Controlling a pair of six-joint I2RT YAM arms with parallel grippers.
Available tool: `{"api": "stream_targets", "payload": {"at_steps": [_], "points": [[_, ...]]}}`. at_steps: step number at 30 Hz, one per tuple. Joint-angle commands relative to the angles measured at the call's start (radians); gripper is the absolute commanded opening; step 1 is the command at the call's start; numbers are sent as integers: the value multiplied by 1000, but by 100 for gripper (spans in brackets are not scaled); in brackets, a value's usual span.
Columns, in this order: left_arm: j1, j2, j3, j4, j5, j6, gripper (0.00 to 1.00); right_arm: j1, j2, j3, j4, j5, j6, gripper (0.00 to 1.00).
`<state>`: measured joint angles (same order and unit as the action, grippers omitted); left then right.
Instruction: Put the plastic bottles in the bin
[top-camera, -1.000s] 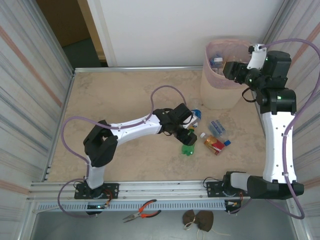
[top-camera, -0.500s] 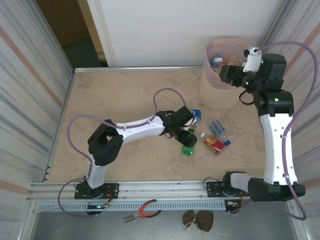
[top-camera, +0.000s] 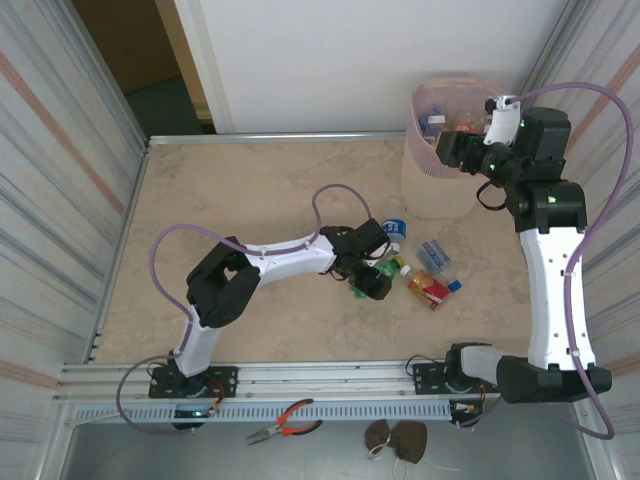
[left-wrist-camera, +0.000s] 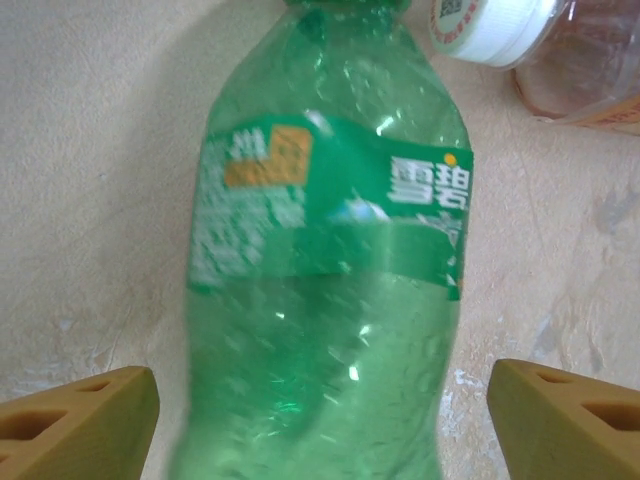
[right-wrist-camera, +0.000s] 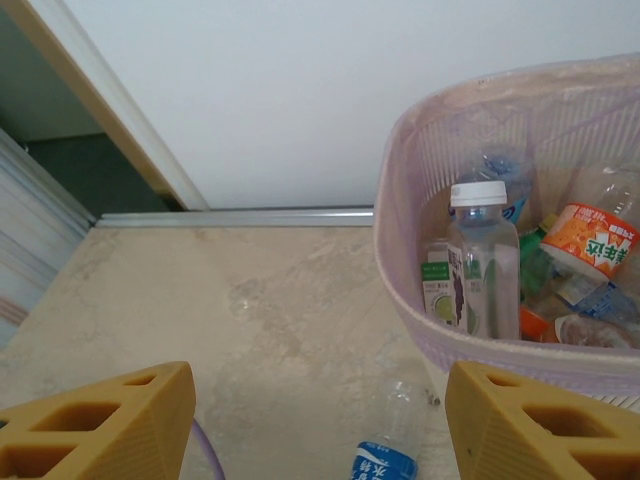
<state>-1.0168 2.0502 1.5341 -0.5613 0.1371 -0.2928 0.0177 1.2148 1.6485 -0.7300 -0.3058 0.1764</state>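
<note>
The left gripper (left-wrist-camera: 320, 425) stands wide open astride the green bottle (left-wrist-camera: 330, 250) lying near the centre of the table (top-camera: 230, 200), not gripping it, while the right gripper (right-wrist-camera: 320, 420), open and empty, hangs near the bin (right-wrist-camera: 400, 260) at 1 o'clock.

Low, outstretched left arm (top-camera: 280, 258), left claw (top-camera: 372, 282) spread wide, right arm (top-camera: 552, 270) raised tall and bent forward, right claw (top-camera: 448, 150) parted and empty

I'm on the beige marbled table (top-camera: 230, 200) now, with the pink bin (top-camera: 432, 195) standing at its far right corner. Four bottles lie flat right of centre: a green bottle (left-wrist-camera: 330, 300), a red-labelled bottle (top-camera: 428, 289) just beside it, a clear blue-labelled bottle (top-camera: 434, 254) and a blue-capped bottle (top-camera: 393, 229) nearer the bin
</note>
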Motion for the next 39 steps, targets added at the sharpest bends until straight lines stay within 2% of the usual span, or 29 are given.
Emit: {"api": "stream_targets", "payload": {"at_steps": [1,8,13,23,29,33,39], "points": [[-8,18,10,-25,-11,-5,83,6,-16,5,-6,14,15,66],[-8,30,10,-26,-1,-3,71,7,-16,3,-8,17,13,66],[-8,39,4,-31,-7,5,73,13,-15,2,-8,19,15,66],[-9,73,-8,-52,-12,23,70,29,-11,4,-6,28,17,66],[-9,67,-12,-42,7,30,63,36,-9,5,-9,33,17,66],[-9,29,-24,-42,-10,36,56,44,-15,7,-8,38,17,66],[-9,-97,-64,-19,-28,60,53,64,-27,10,-14,40,26,66]]}}
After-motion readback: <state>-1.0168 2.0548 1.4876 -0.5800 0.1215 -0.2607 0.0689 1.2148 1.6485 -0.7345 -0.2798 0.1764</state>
